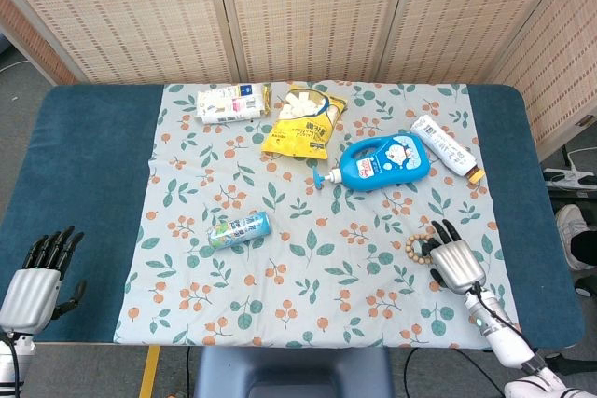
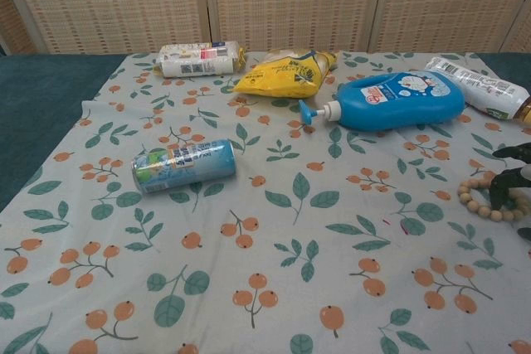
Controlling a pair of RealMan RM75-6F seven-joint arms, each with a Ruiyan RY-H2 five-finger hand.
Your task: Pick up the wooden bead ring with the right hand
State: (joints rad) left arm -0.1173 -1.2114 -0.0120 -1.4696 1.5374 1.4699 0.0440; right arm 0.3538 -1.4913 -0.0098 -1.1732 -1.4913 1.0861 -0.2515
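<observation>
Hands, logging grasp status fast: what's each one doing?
Left hand: open, holding nothing.
Right hand: partly closed over the wooden bead ring, not holding it.

A folding screen point(image 1: 308, 11) of pale woven reed panels in light wooden frames closes off the far side. In front of it stands a table point(image 1: 84, 165) with a dark teal top, mostly covered by a pale cloth point(image 1: 317, 258) printed with leaves and orange berries. Grey floor point(image 1: 19, 90) shows at the edges, apparently carpet. Light is even.
</observation>
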